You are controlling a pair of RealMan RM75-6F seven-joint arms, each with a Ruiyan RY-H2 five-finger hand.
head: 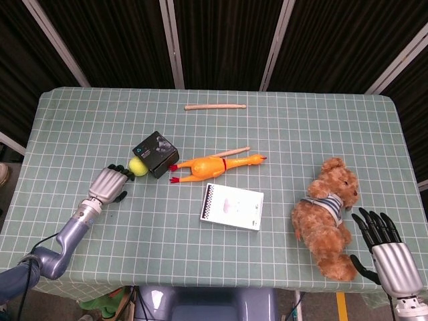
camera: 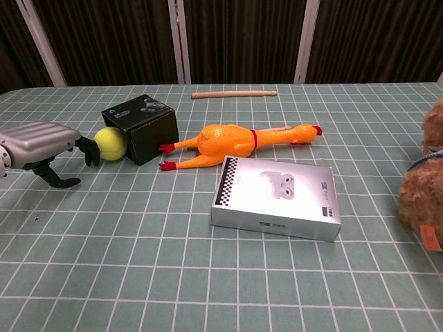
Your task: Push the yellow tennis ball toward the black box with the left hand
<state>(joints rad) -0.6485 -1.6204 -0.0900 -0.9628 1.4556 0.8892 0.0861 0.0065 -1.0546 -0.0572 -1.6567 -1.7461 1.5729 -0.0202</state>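
The yellow tennis ball (head: 139, 166) (camera: 111, 144) lies against the left side of the black box (head: 156, 154) (camera: 141, 128). My left hand (head: 108, 184) (camera: 43, 147) is just left of the ball, its dark fingers (camera: 88, 150) curled and touching the ball's left side; it holds nothing. My right hand (head: 386, 253) stays at the table's near right corner, fingers spread and empty, beside the teddy bear; the chest view does not show it.
A rubber chicken (head: 215, 162) (camera: 235, 143) lies right of the box. A white box (head: 232, 206) (camera: 278, 196) sits in front of it. A teddy bear (head: 328, 214) occupies the right side. A wooden stick (head: 215, 106) (camera: 234, 93) lies at the back.
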